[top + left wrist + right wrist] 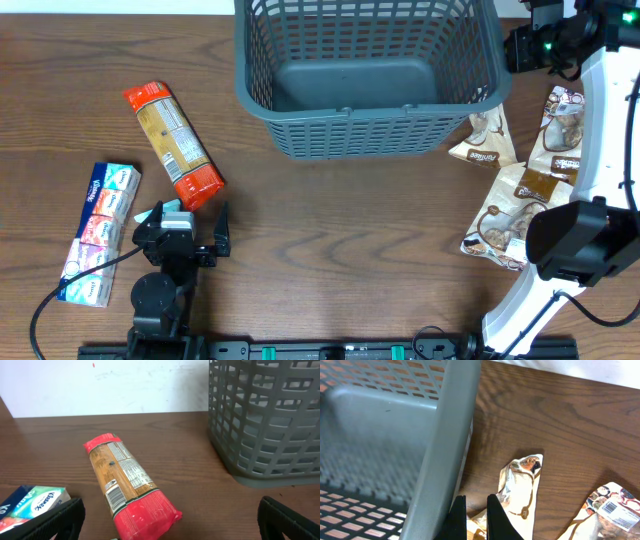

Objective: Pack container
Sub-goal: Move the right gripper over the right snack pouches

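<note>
Overhead view: the slotted grey basket (360,130) stands at the bench's far edge, about centre, with nothing in it.
Progress: packing seems not yet begun.
Left to pack: red-ended packet (172,145) and tissue packs (100,230) near the left edge; snack pouches (520,185) along the right edge.
Left gripper (188,225): spread wide, empty, facing the packet's near end.
Right gripper (475,505): nearly closed on nothing visible, just beside the basket's right wall, over a pouch.

Desk (330,230): dark brown wood grain.
- Container (370,135): grey lattice basket, far centre.
- Packet (172,145): red ends, tan printed label, lying diagonally, left of the container.
- Tissue packs (100,232): bundled row, left edge, near the packet.
- Snack pouches (497,232): brown and white, several, scattered at right, one just beside the container's corner.
</note>
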